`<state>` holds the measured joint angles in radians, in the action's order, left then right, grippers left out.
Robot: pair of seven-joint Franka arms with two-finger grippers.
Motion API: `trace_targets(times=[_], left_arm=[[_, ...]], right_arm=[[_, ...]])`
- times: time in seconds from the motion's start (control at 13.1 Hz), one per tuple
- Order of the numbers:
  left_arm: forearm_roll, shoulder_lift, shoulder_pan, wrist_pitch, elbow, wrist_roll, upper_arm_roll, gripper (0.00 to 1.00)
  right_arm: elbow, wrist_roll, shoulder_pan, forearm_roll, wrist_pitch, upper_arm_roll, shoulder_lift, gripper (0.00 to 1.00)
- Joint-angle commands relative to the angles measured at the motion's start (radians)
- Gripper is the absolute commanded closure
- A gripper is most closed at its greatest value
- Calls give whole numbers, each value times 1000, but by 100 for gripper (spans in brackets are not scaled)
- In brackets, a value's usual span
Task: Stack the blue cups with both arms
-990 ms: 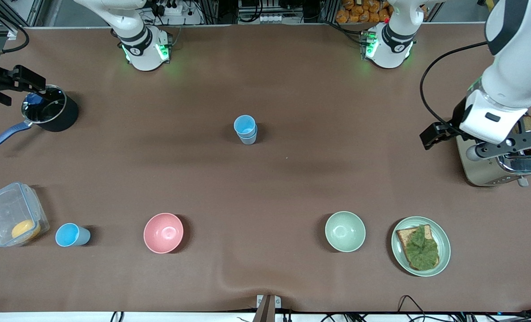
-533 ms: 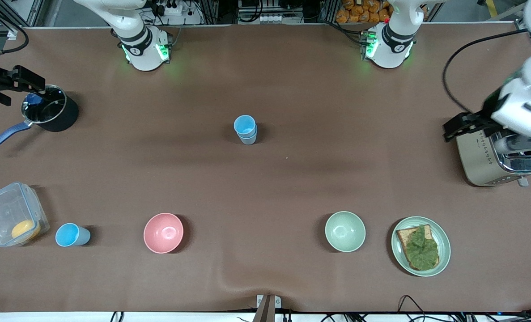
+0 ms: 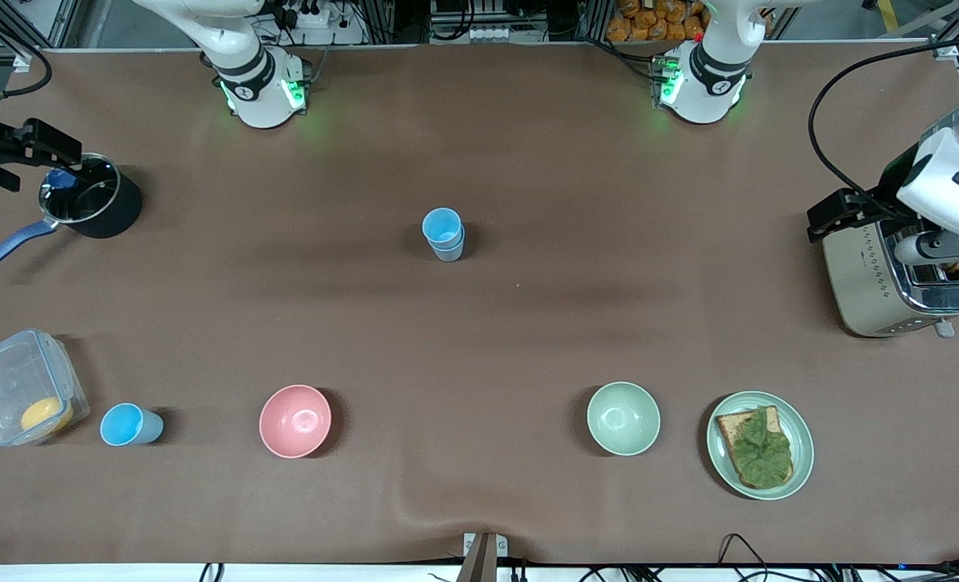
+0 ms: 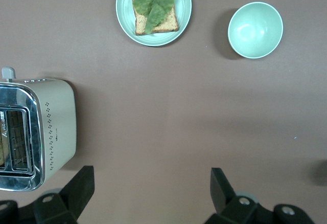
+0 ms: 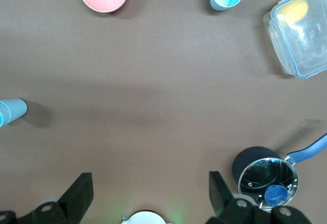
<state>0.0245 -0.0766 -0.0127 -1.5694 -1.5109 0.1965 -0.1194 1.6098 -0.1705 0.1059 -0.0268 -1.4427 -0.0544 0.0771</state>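
The left arm point(image 3: 944, 174) is cut off at 3 o'clock of the front view, its gripper point(image 4: 150, 191) spread wide over the table beside the toaster point(image 3: 891, 279); a second ago it hung lower over the toaster. The right gripper point(image 5: 148, 193) is wide too, mostly cut off at 9 o'clock above the pot point(image 3: 91, 206). Stacked cups point(image 3: 443, 234) stand at centre; a single cup point(image 3: 128, 425) stands at 8 o'clock.

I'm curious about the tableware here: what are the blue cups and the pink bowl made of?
The stacked blue cups and the single blue cup look like matte plastic: even colour, thin rims, no glare. The pink bowl shows a soft sheen, probably plastic or melamine, though glazed ceramic can't be ruled out.
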Motion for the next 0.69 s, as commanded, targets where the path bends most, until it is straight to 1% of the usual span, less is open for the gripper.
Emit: trace_targets(times=[0.0,0.61], left_arm=[[0,21,-18,2,-12,9,20,0],[0,21,-12,8,-6,-9,6,0]], right_arm=[[10,2,6,8,-8,-9,10,0],[5,13,-15,4,-5,-10,16,0]])
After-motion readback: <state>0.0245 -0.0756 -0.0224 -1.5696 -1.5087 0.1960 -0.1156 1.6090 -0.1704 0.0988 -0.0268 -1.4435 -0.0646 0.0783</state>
